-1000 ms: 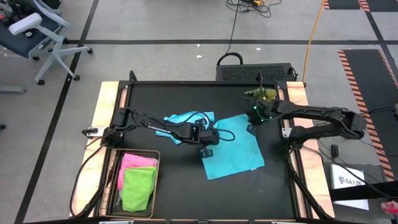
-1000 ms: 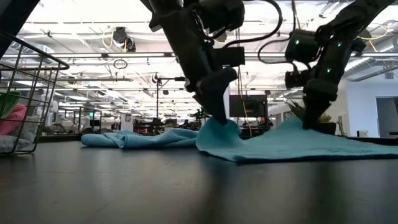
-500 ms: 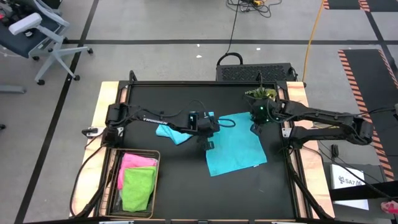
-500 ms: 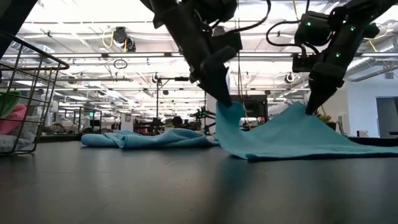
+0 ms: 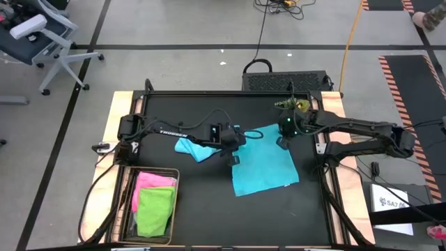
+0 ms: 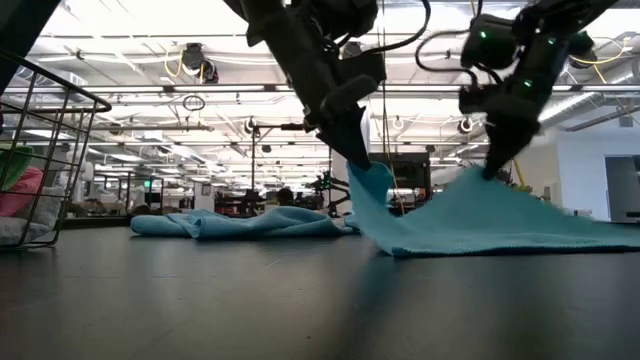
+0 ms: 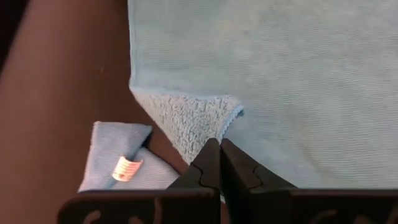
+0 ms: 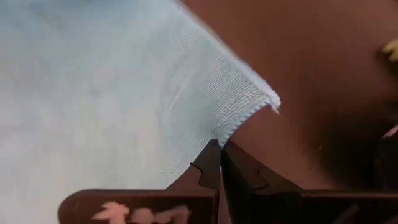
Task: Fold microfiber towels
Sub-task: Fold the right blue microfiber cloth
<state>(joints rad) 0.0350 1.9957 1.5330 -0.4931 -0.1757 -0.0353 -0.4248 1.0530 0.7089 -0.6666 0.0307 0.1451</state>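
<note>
A teal square microfiber towel [image 5: 263, 159] lies spread on the black table top [image 5: 181, 111], right of centre, with two of its far corners lifted off the surface. The left gripper [image 5: 233, 148] is pinched shut on the towel's far-left corner; in the left wrist view its dark fingers [image 7: 219, 163] meet on a curled-over fuzzy edge. The right gripper [image 5: 282, 141] is likewise clamped tight on the far-right corner, just beside a small green potted plant [image 5: 294, 105]. From the low view the cloth rises in two peaks under both grippers and sags between them. A crumpled light blue microfiber towel [image 5: 197, 144] lies on the table just left of the teal one. A rectangular wire mesh basket [image 5: 129, 202] at the near-left corner holds a pink towel [image 5: 153, 180] and a lime green towel [image 5: 155, 209]
</note>
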